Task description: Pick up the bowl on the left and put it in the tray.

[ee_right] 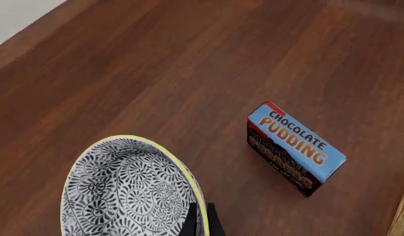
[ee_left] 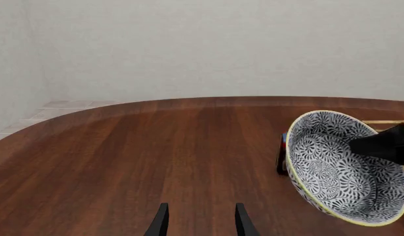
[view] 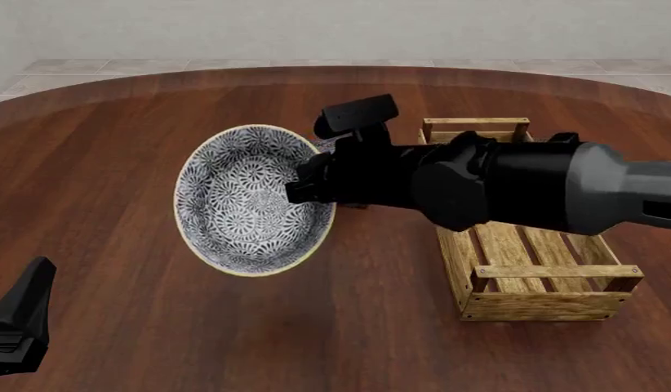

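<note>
Right gripper [ee_right: 200, 216] (pinching) bowl [view: 254, 200] rim

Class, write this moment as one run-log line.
right gripper: shut on bowl rim, lifted, tilted | left gripper: open, idle | tray: holds nothing visible | pudding box: on table

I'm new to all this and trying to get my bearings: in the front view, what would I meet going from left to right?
Left tool at the lower edge → the bowl, lifted and tilted → right tool clamped on the bowl's rim → the tray on the table.
</note>
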`<action>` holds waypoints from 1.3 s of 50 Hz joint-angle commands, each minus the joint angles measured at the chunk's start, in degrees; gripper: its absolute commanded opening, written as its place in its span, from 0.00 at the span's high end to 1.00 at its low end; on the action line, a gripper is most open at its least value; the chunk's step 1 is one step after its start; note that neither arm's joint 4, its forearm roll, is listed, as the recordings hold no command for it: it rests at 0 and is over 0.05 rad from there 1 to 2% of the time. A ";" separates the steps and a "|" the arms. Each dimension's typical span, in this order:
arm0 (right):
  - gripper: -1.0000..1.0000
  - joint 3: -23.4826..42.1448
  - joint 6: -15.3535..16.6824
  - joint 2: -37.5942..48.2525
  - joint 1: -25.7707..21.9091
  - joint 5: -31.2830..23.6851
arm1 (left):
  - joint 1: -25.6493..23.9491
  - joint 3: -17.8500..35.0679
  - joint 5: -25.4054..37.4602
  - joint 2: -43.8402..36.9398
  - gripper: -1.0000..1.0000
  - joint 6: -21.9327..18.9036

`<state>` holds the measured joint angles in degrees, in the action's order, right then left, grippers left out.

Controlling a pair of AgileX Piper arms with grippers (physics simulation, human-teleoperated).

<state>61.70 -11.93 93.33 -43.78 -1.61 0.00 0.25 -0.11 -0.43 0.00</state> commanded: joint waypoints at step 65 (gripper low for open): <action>1.00 -10.64 -1.18 -20.72 3.97 -1.42 | 0.00 0.00 0.00 0.00 0.00 0.00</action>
<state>51.47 -13.45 75.96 -39.96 -1.77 0.00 0.25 -0.11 -0.43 0.00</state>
